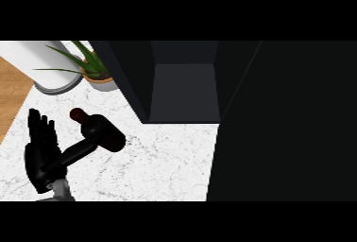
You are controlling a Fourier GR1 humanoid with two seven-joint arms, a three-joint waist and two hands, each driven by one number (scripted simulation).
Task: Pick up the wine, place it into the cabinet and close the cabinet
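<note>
Your left hand (40, 150) is spread open — thumb touching the wine bottle (97, 130) on the worktop (167, 160) — open cabinet (182, 90) beyond.

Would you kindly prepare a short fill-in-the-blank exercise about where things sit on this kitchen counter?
1. The wine bottle stands on the white marbled ____.
2. The cabinet stands with its door ____.
3. The potted plant sits at the view's upper ____ corner, beside a white cylinder.
4. The left hand shows with fingers ____, beside the bottle.

Missing words: counter; open; left; straight
</note>
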